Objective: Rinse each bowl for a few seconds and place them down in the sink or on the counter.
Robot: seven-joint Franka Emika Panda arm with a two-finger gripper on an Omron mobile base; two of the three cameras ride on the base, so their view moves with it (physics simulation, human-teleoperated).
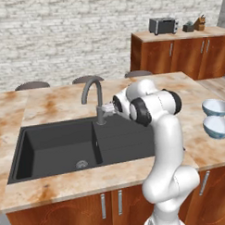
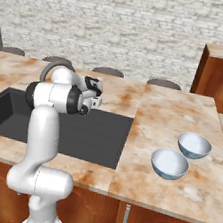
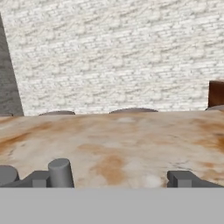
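Observation:
Two pale blue bowls sit side by side on the beige counter (image 1: pixel 54 105) to the right of the black sink (image 1: pixel 55 147): the far bowl (image 1: pixel 215 107) (image 2: pixel 194 145) and the near bowl (image 1: pixel 218 127) (image 2: pixel 169 163). My gripper (image 1: pixel 108 107) (image 2: pixel 95 100) (image 3: pixel 113 179) hovers over the sink's back edge, right beside the base of the grey gooseneck faucet (image 1: pixel 92 93), pointing level toward the brick wall. Its fingertips (image 3: pixel 183 178) stand wide apart with part of the faucet between them, so it is open. Both bowls lie well to the gripper's right, untouched.
A grey faucet post (image 3: pixel 60 173) rises just beside the left fingertip. Dark stool tops (image 1: pixel 87 79) line the island's far edge. A far wooden counter (image 1: pixel 176 35) carries a toaster (image 1: pixel 163 25). The sink's drainboard (image 2: pixel 98 131) lies below my arm.

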